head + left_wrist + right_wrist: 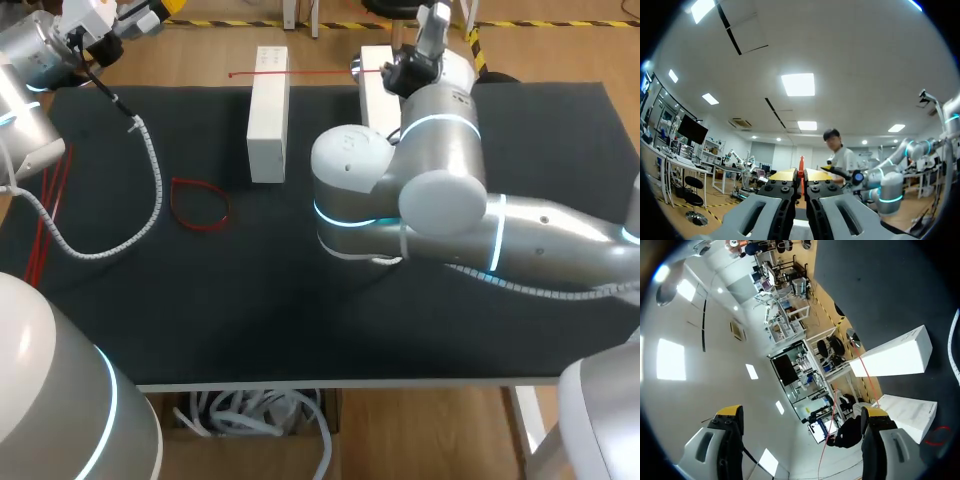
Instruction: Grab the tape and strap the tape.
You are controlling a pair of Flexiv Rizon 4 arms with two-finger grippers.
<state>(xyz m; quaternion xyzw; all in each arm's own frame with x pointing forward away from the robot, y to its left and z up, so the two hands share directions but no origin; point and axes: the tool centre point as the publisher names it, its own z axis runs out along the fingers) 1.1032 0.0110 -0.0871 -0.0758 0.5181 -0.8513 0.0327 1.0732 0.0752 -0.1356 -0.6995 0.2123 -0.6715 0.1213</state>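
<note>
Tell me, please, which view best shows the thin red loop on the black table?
The head view: the thin red loop lies whole on the black table. The right wrist view catches it only small, beside a white rectangular box; the left wrist view misses it.

a black-topped table with a few things lying on it

we see the table (250, 320) covered edge to edge in a dark mat. two long white boxes lie at its far side, side by side but apart: the left box (268, 113) and the right box (375, 85). nearer to us, off the left box's near end, a thin red loop (200, 203) lies flat on the mat. just beside it, a white spiral-wrapped cable (150, 200) curves across the table's left part.
</note>
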